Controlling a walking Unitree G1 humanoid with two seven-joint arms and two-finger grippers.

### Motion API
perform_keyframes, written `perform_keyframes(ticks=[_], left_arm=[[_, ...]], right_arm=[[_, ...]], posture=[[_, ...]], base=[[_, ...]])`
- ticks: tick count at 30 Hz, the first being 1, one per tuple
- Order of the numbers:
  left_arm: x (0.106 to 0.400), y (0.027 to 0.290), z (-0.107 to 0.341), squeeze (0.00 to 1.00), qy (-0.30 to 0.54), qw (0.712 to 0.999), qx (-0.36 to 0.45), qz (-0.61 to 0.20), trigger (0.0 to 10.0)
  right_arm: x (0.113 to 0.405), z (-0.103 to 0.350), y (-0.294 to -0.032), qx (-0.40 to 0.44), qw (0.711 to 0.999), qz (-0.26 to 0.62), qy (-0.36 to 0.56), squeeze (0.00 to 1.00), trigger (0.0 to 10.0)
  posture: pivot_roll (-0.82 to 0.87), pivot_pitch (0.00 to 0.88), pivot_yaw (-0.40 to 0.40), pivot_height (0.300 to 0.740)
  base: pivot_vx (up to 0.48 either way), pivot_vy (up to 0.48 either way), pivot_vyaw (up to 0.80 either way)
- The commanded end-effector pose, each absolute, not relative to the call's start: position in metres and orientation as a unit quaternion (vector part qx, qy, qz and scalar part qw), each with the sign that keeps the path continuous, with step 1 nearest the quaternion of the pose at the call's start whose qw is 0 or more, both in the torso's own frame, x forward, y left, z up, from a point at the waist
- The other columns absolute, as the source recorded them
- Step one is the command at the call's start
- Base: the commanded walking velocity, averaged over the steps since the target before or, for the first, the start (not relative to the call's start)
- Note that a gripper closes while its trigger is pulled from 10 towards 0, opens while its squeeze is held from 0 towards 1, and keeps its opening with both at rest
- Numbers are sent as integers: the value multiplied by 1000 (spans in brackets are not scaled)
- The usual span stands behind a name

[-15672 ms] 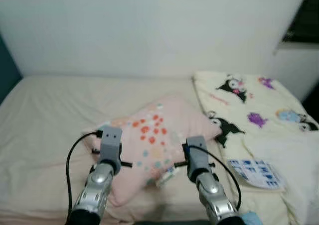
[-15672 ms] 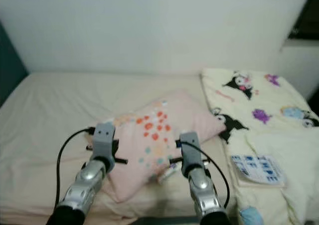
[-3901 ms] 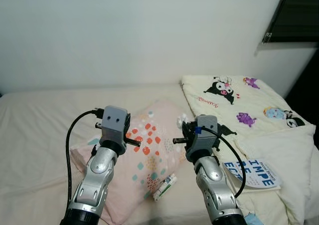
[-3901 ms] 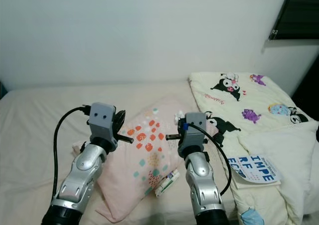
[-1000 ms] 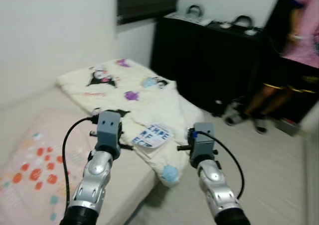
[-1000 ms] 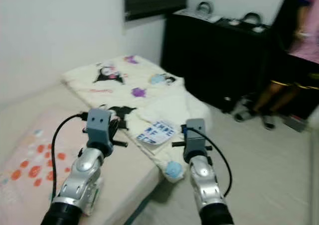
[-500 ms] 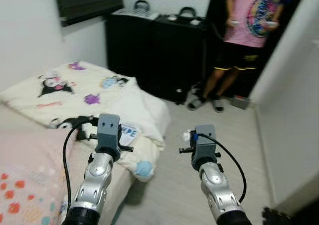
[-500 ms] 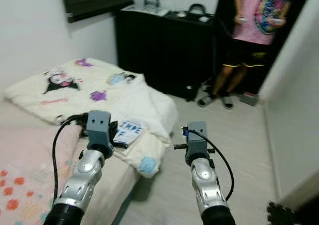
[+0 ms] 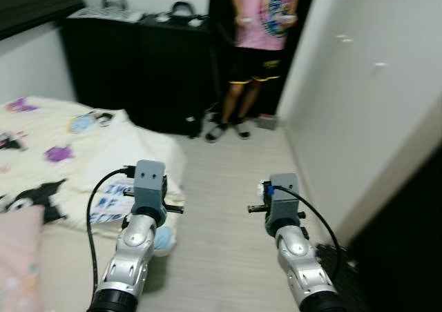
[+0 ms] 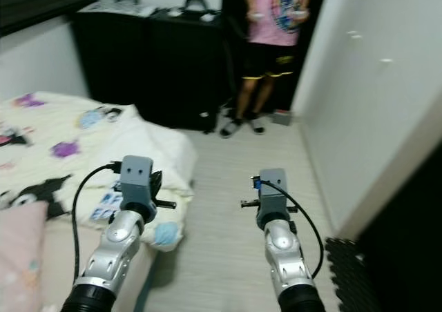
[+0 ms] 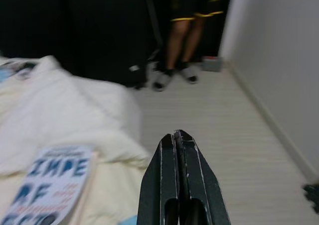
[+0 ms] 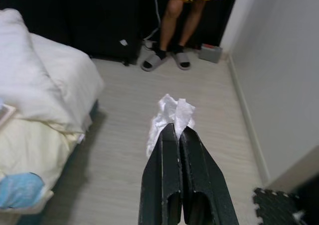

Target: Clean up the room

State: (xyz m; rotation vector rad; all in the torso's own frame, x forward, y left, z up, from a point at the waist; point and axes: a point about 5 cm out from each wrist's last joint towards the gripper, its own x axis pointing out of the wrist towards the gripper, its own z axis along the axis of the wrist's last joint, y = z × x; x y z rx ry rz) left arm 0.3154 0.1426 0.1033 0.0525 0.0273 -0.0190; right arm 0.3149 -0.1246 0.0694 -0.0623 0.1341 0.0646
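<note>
the right tool [image 12: 178, 130] is pressed together on a crumpled white tissue [image 12: 169, 116], which sticks out past the tips of its black fingers [image 12: 162, 160] and hangs in the air above the pale wood-look floor [image 12: 124, 135]. in the head views the same tissue shows as a small white tuft at the front of the right tool, held out over the floor between the bed and the white wall [image 9: 345, 84].

the left tool [image 11: 177, 135] is pressed together with nothing between its fingers; it is held up over the edge of the bed, near the cream quilt with cartoon prints [image 9: 41, 139]. a booklet with large blue letters [image 11: 50, 182] lies on the quilt just beside the left tool, and a light blue print on the quilt shows at the corner of the bed. a pink pillow [image 10: 17, 257] lies at the near end of the bed.

ahead, a person in a pink shirt and black shorts [image 9: 261, 36] stands in slippers beside a black cabinet [image 9: 138, 70] with two bags on top. a black foam mat [image 10: 352, 270] lies on the floor by the wall, to the right of the right arm.
</note>
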Motion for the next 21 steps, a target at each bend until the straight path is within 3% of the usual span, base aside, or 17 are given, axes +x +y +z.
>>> perform_keyframes(ticks=[1, 21], left_arm=[[316, 141, 102, 0, 20, 999, 24, -12, 10000], [318, 149, 103, 0, 24, 999, 23, 0, 10000]], right_arm=[[314, 66, -129, -37, 996, 24, 73, 0, 10000], [316, 65, -139, -41, 996, -5, 78, 0, 10000]], posture=[[34, 0, -74, 740], [36, 0, -63, 740]], base=[[0, 0, -800], [0, 0, -800]])
